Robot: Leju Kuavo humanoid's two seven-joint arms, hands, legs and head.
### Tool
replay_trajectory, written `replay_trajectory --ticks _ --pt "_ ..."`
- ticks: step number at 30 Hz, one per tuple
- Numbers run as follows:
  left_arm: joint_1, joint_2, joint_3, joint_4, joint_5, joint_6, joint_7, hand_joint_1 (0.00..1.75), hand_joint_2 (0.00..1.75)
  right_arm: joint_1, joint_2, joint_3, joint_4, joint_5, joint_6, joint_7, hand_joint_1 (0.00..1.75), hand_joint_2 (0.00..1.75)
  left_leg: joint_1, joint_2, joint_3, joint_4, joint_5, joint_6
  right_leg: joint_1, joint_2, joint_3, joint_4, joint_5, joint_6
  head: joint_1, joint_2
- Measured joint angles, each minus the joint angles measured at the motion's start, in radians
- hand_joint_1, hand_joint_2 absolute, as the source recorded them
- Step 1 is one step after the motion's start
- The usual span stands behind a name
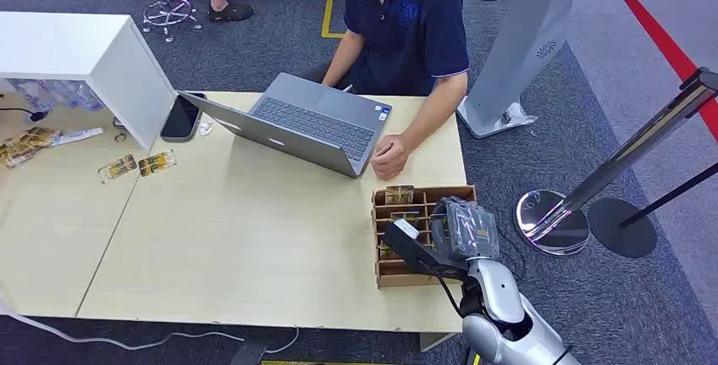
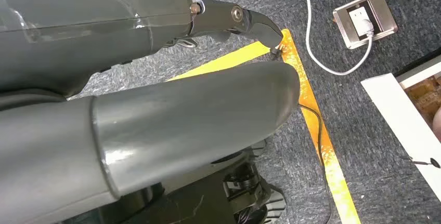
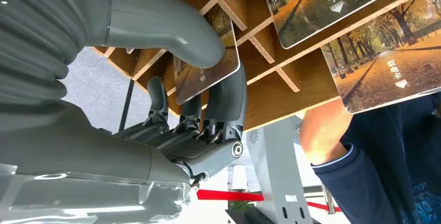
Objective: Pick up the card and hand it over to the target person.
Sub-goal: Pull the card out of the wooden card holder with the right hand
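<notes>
Card (image 3: 205, 68) pinched by right hand (image 3: 197, 109) fingers (image 3: 231, 99) at wooden rack (image 1: 423, 191), seemingly; head view hides grip.

An autumn-tree card (image 3: 205, 68) stands in the wooden rack (image 3: 291, 91), pinched by the right robot hand (image 3: 208, 104).

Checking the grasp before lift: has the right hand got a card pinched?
Yes, the right hand pinches a card between thumb and fingers at the wooden card rack.
</notes>
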Motion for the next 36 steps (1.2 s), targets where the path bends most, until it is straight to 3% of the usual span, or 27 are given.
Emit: replay_trajectory --ticks 10,25,36 --pt "-0.001 -0.001 0.001 0.0 0.0 0.001 0.0 0.0 0.0 -0.002 -0.004 -0.008 -0.009 -0.002 -0.009 0.0 1.62 1.75 0.0 0.0 0.0 0.0 0.001 0.0 0.0 0.0 0.0 0.0 0.001 0.0 0.0 0.0" --pt "0.003 -0.001 0.009 0.0 0.005 0.005 -0.008 0.0 0.0 -0.017 -0.063 -0.026 -0.213 0.051 0.031 0.038 1.75 1.75 -0.001 0.0 -0.001 0.002 0.0 0.0 -0.001 0.0 -0.002 0.002 0.0 0.0 0.0 0.0" --pt "0.005 -0.002 0.017 0.001 0.011 0.01 -0.016 0.0 0.0 -0.047 -0.105 -0.037 -0.382 0.082 0.087 0.069 1.75 1.75 -0.001 0.001 -0.002 0.003 0.0 0.0 -0.001 0.001 -0.003 0.003 0.0 0.0 0.0 0.0"
